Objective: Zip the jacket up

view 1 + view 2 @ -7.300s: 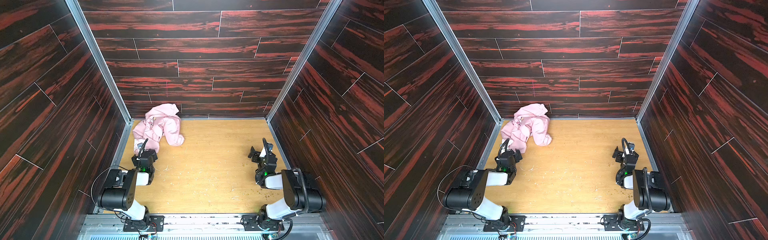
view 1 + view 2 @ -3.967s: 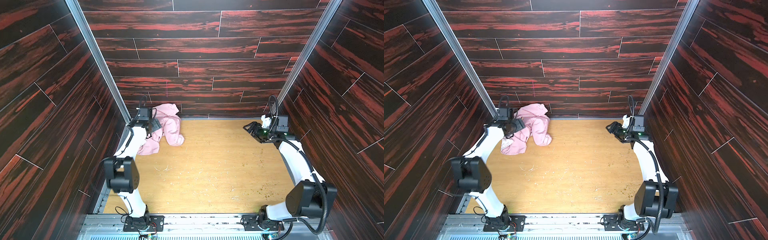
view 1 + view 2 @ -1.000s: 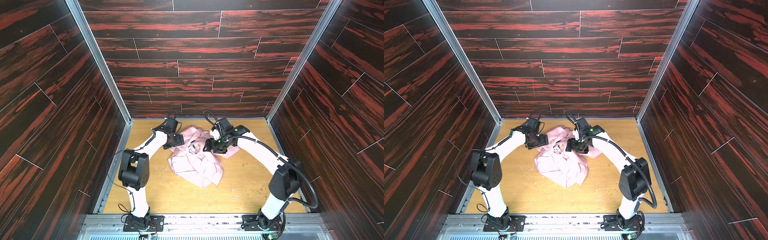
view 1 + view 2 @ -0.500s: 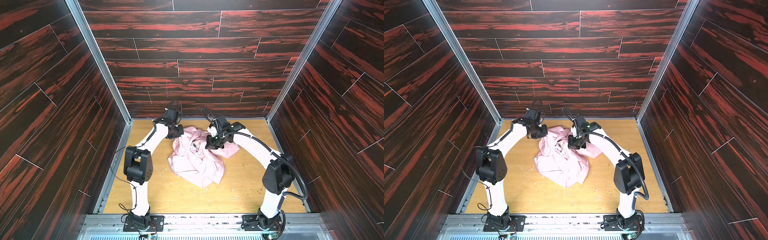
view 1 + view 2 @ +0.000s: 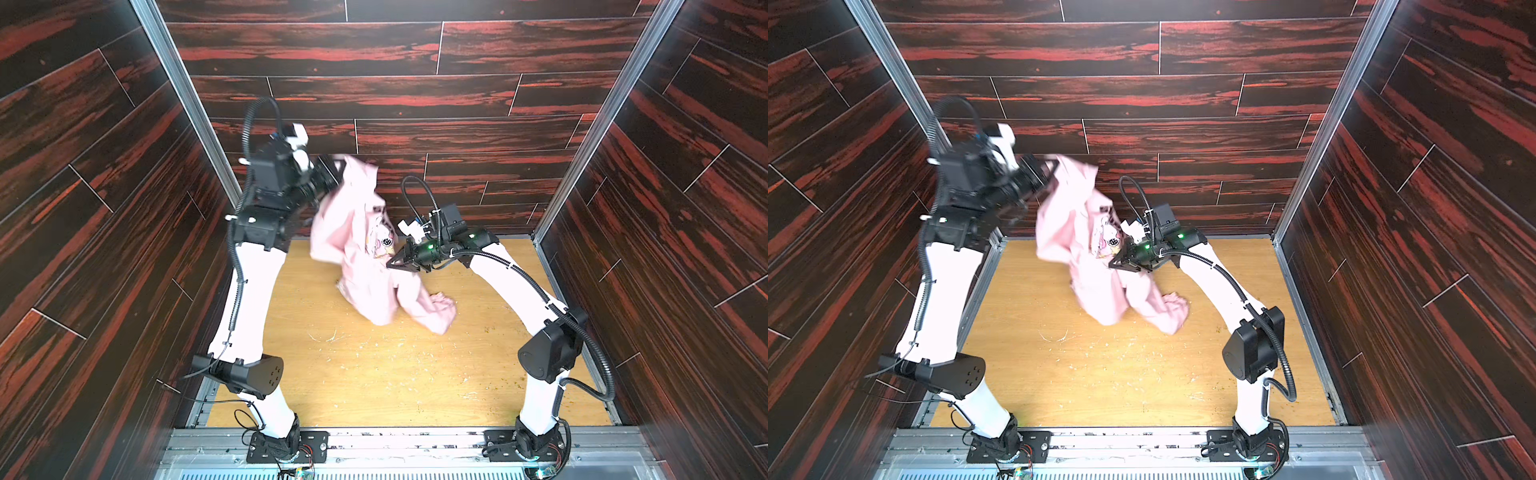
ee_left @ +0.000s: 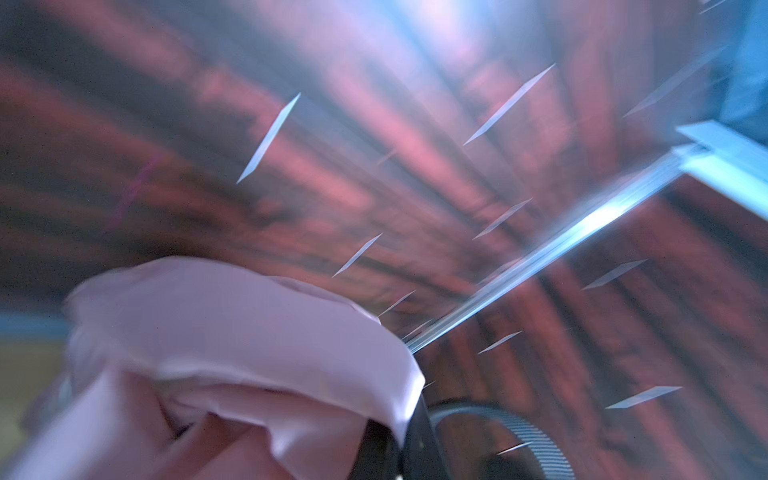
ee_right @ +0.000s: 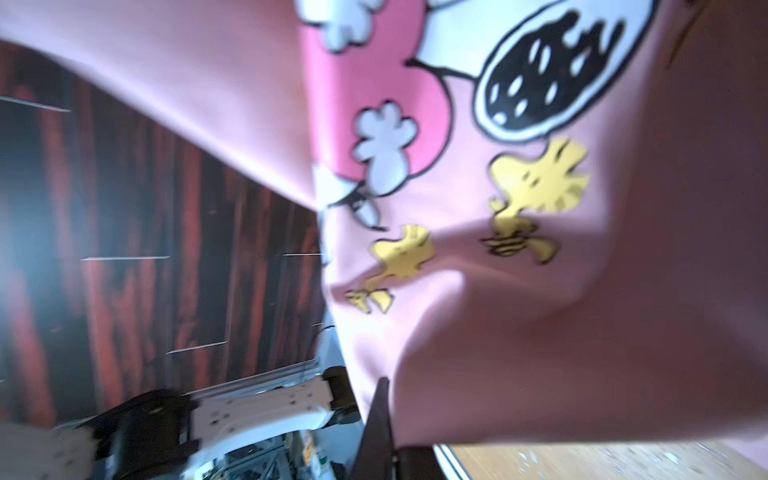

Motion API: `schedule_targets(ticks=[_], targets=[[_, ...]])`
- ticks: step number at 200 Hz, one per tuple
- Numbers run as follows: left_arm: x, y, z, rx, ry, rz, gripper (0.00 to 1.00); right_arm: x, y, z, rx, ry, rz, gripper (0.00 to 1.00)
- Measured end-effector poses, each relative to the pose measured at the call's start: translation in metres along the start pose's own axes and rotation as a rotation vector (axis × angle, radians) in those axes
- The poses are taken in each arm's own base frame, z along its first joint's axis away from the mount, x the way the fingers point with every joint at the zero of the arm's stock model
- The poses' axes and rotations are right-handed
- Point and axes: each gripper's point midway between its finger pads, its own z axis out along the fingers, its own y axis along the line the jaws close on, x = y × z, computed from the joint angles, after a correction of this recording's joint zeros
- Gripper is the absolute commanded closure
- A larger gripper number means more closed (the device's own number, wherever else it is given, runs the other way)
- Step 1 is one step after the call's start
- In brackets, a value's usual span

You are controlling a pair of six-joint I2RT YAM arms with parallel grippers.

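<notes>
The jacket [image 5: 357, 232] hangs upper-centre of frame: left jaws pinching its top high, right jaws pinching its printed front, tail on the desk [image 5: 374, 374].

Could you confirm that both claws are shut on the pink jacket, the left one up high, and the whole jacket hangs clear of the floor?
Not quite: the lower folds of the jacket rest on the wooden floor, as both top views show. The left claw, up high, and the right claw are indeed shut on it.

We see the jacket [image 5: 351, 237] as thin, matt pink cloth. The tabletop [image 5: 374, 374] looks like pale, scuffed wood, the wall panels [image 5: 395, 54] like dark, faintly glossy wood.
</notes>
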Motion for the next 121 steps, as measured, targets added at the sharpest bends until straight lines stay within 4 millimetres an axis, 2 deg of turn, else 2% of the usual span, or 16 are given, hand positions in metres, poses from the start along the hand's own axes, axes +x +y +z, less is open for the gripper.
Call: schedule_targets(ticks=[12,24,38,52,69,82,91,103,115,121], targets=[[-0.020,-0.031,-0.010,0.088,-0.051,-0.004,1.00,0.002,0.001,0.001,-0.022,0.005,0.001,1.00],[-0.029,-0.051,-0.016,0.148,-0.075,-0.009,1.00,0.010,-0.011,0.002,-0.020,0.014,0.028,1.00],[-0.027,-0.061,-0.018,0.177,-0.067,-0.019,1.00,0.023,-0.041,-0.002,0.001,0.020,0.104,1.00],[-0.012,-0.053,-0.008,0.159,-0.020,-0.037,1.00,0.038,-0.091,-0.015,0.038,0.005,0.226,1.00],[0.033,-0.025,0.017,0.086,0.097,-0.078,1.00,0.050,-0.152,-0.039,0.090,-0.046,0.373,1.00],[0.079,0.004,0.039,0.014,0.202,-0.111,1.00,0.061,-0.197,-0.061,0.141,-0.090,0.493,1.00],[0.115,0.026,0.050,-0.040,0.275,-0.134,1.00,0.069,-0.221,-0.073,0.176,-0.111,0.557,0.94],[0.162,0.054,0.059,-0.113,0.367,-0.160,1.00,0.078,-0.239,-0.082,0.217,-0.120,0.607,0.79],[0.202,0.080,0.059,-0.186,0.442,-0.184,1.00,0.083,-0.244,-0.086,0.249,-0.118,0.618,0.64],[0.221,0.092,0.057,-0.219,0.478,-0.195,0.94,0.085,-0.244,-0.088,0.263,-0.117,0.607,0.58]])
